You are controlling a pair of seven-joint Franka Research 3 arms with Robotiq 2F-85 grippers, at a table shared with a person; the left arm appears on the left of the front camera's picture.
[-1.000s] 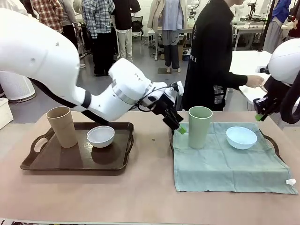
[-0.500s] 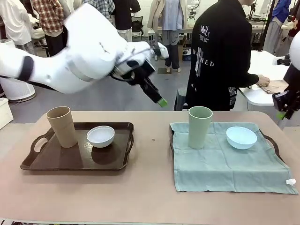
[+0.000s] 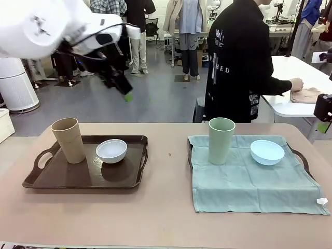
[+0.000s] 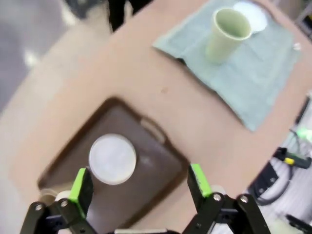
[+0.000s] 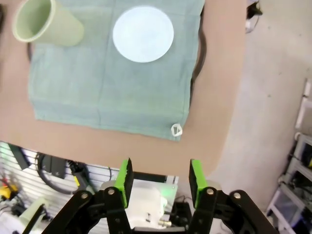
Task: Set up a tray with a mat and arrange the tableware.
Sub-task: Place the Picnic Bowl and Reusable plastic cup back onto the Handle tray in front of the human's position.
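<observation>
Green mat (image 3: 254, 179) hides right tray (image 3: 306, 163), apparently dark-rimmed

Tan cup (image 3: 68, 140), white bowl (image 3: 111, 150): tray (image 3: 78, 181); green cup (image 3: 221, 140), blue bowl (image 3: 267, 152): mat (image 3: 249, 187).

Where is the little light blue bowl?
On the tan table, find the grey-green cloth mat on the right side. A tall pale green handleless cup stands on it, and the small round light blue bowl sits to the cup's right. The only other one, a white bowl, sits on the bare dark brown tray.
</observation>
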